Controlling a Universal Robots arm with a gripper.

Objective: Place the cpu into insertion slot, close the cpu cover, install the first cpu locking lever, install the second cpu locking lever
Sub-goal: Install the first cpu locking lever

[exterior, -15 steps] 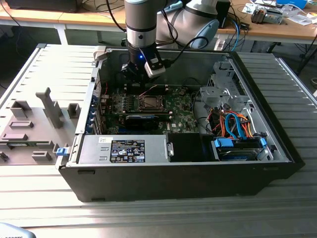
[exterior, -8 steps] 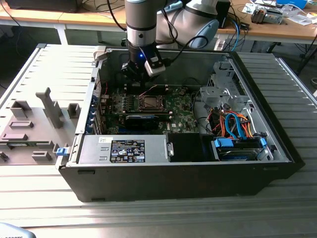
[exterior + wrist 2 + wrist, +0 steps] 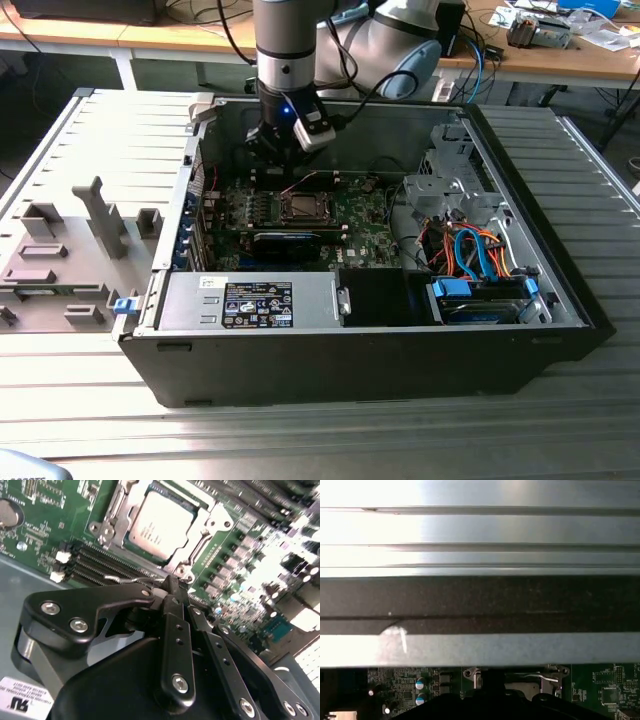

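Observation:
The cpu (image 3: 159,522) lies flat in the insertion slot (image 3: 300,207), its dull silver top showing through the window of the cpu cover (image 3: 215,521), which rests down over it. My gripper (image 3: 174,582) hangs just off one corner of the socket, its black fingers (image 3: 175,630) shut together. A thin wire locking lever (image 3: 131,580) runs along the socket's edge right up to the fingertips; I cannot tell whether it is pinched. In the exterior view the gripper (image 3: 270,150) is low inside the case, on the far side of the socket. The lever (image 3: 546,677) also glints in the first wrist view.
Black memory slots (image 3: 100,562) lie beside the socket. A long black card (image 3: 287,243) and a silver box (image 3: 250,300) sit nearer the case front. A drive cage (image 3: 450,190) and orange and blue cables (image 3: 480,250) fill the exterior view's right. The case wall (image 3: 480,600) is close.

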